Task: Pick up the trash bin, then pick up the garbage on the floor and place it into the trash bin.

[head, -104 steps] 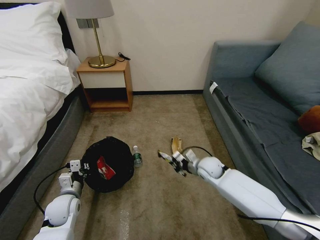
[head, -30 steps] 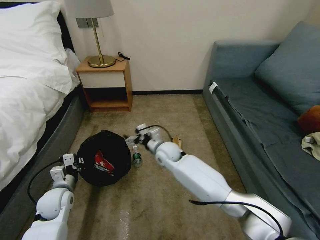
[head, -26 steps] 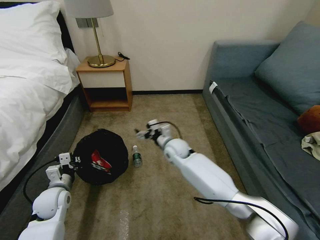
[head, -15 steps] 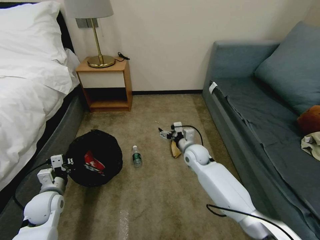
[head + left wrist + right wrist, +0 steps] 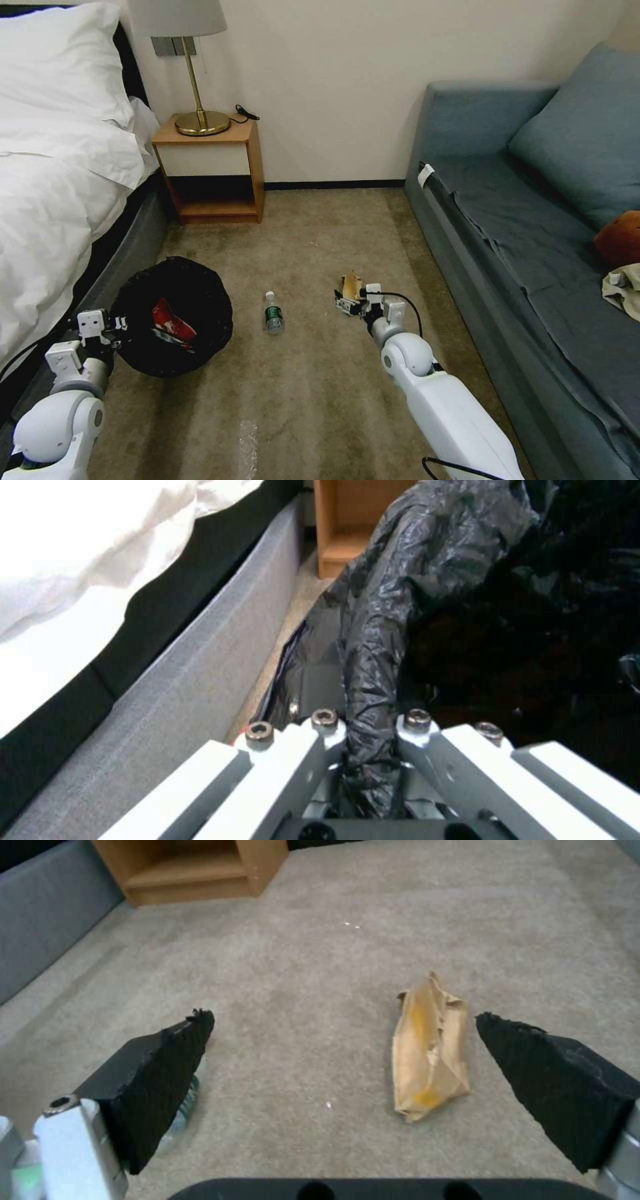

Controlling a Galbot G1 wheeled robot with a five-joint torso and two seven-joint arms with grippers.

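The trash bin [image 5: 175, 319], lined with a black bag [image 5: 393, 610], hangs low beside the bed. My left gripper [image 5: 109, 326] [image 5: 370, 760] is shut on its bagged rim. A red-and-white wrapper [image 5: 167, 320] lies inside the bin. On the carpet a crumpled brown paper bag [image 5: 351, 285] [image 5: 430, 1055] lies just ahead of my right gripper [image 5: 348, 304] [image 5: 345, 1021]. That gripper is open and holds nothing, and the bag sits nearer one black finger [image 5: 553, 1075]. A small clear bottle with a green label [image 5: 273, 314] lies between the bin and the paper bag.
A white bed with a grey base [image 5: 100, 280] runs along the left. A wooden nightstand [image 5: 215, 167] with a brass lamp [image 5: 200, 120] stands at the wall. A blue sofa [image 5: 520, 240] lines the right. Open carpet lies in the foreground.
My right arm swung from the bin's edge back to the right and came to the brown paper bag, fingers open. The left arm carried the bin left, toward the bed.
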